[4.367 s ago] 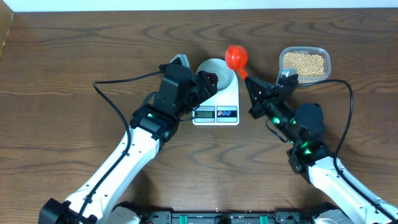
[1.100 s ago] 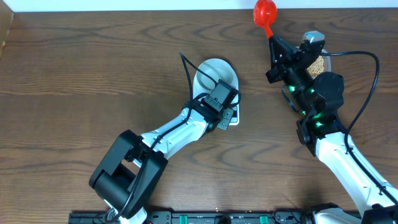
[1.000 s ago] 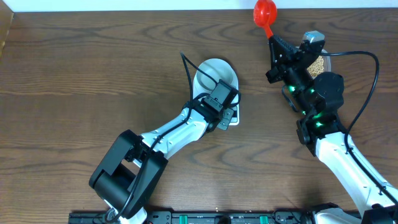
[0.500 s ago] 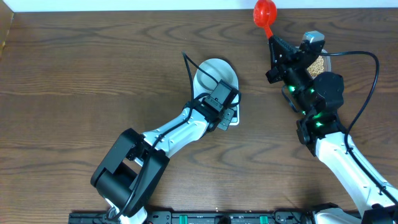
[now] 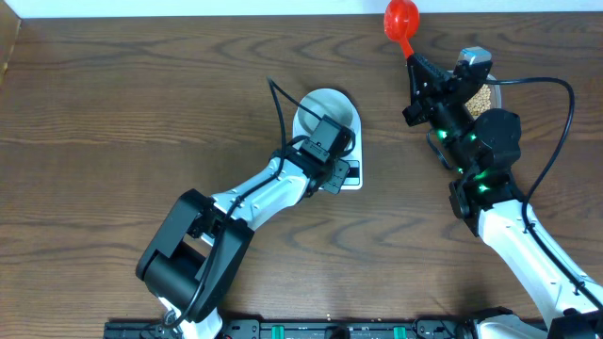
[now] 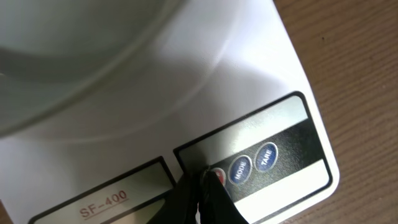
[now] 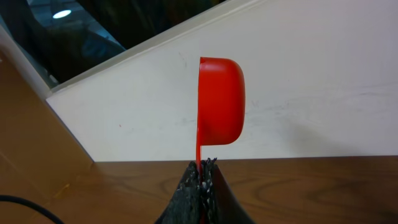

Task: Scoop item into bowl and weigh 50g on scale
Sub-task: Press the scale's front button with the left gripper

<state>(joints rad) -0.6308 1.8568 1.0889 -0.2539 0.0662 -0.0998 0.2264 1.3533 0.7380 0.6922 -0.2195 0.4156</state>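
Observation:
The white scale (image 6: 261, 81) fills the left wrist view, with the pale bowl (image 6: 74, 37) standing on it at top left. My left gripper (image 6: 200, 178) is shut and empty, its tips resting at the red button (image 6: 219, 177) beside the MODE and TARE buttons. From overhead the bowl (image 5: 327, 108) sits on the scale (image 5: 353, 179), and the left gripper (image 5: 337, 169) is over the front panel. My right gripper (image 7: 202, 167) is shut on the handle of a red scoop (image 7: 221, 102), held level and raised at the back right (image 5: 402, 17). The tan beans (image 5: 481, 96) show partly behind the right arm.
A clear tub (image 5: 493, 87) holding the beans stands at the back right, mostly covered by the right arm. A pale wall (image 7: 311, 93) runs along the table's far edge. The left arm's cable (image 5: 281, 104) loops over the bowl's left side.
The left wrist has come down and its gripper has shut, with its tips now at the scale's front panel. The right arm and the scoop have moved up and toward the back right.

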